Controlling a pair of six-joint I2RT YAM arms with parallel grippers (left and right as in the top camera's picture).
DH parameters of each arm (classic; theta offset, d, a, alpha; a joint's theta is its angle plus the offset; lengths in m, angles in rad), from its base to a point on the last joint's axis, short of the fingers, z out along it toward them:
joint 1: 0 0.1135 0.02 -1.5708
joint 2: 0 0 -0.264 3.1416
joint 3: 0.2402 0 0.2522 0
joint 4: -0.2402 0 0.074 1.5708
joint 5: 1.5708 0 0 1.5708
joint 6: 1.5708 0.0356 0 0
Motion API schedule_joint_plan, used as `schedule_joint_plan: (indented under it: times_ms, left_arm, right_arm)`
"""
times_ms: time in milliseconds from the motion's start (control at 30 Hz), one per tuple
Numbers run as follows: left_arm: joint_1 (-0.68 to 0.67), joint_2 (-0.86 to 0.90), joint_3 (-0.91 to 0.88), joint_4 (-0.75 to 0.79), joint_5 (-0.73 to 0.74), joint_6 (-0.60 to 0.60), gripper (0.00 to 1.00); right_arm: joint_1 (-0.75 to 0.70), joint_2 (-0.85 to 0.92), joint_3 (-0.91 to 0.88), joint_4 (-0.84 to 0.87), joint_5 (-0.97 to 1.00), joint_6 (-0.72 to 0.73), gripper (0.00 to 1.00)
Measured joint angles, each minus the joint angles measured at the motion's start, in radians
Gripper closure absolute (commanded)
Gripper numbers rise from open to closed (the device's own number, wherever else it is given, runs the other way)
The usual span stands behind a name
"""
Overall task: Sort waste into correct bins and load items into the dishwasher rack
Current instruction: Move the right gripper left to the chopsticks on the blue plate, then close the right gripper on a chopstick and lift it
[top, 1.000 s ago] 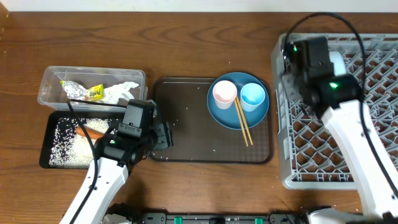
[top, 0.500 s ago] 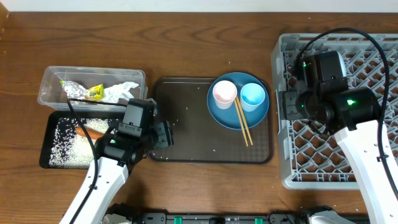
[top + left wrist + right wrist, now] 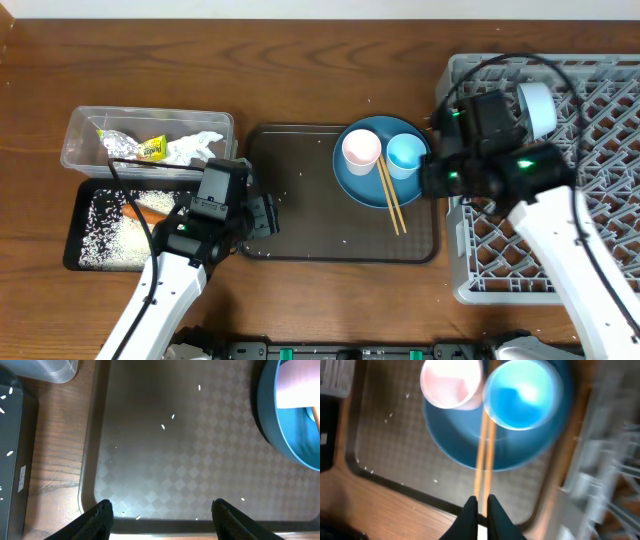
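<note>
The blue plate [image 3: 383, 172] lies on the brown serving tray [image 3: 300, 200] with the pink cup [image 3: 361, 150], the light blue cup [image 3: 406, 155] and the wooden chopsticks [image 3: 390, 197] on it. My right gripper [image 3: 432, 178] hovers by the plate's right edge, shut and empty. In the right wrist view its gripper [image 3: 481, 502] points along the chopsticks [image 3: 485, 455]. The white bowl [image 3: 535, 105] stands on edge in the grey rack [image 3: 560, 250]. My left gripper [image 3: 262, 215] stays open over the tray's left side [image 3: 175, 460].
The clear tub [image 3: 80, 150] holds foil wrapper [image 3: 135, 148] and tissue [image 3: 195, 145]. In front of it the black tray [image 3: 75, 245] holds rice and the carrot [image 3: 150, 212]. A few rice grains [image 3: 163, 426] lie on the serving tray.
My right arm has swung left from over the rack to the plate's right edge, and its jaws have shut. The bowl shows in the rack. My left arm has not moved.
</note>
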Motion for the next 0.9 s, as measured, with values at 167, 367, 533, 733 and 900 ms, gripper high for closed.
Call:
schedule_joint_plan:
  times_ms: [167, 367, 533, 733, 900]
  left_arm:
    - [0.000, 0.000, 0.000, -0.002, -0.015, 0.000, 0.33]
    - [0.000, 0.000, 0.000, -0.010, -0.064, 0.002, 0.07]
    - [0.000, 0.000, 0.000, -0.012, -0.082, 0.000, 0.03]
    - [0.000, 0.000, 0.000, -0.012, -0.090, 0.000, 0.02]
    - [0.000, 0.000, 0.000, -0.012, -0.090, 0.000, 0.01]
  right_arm:
    - [0.100, 0.050, -0.074, 0.110, 0.003, 0.008, 0.93]
    - [0.157, 0.127, -0.090, 0.152, 0.091, 0.055, 0.85]
    - [0.182, 0.212, -0.090, 0.210, 0.141, 0.072, 0.81]
    - [0.195, 0.291, -0.090, 0.241, 0.172, 0.073, 0.81]
    - [0.195, 0.338, -0.091, 0.241, 0.216, 0.073, 0.80]
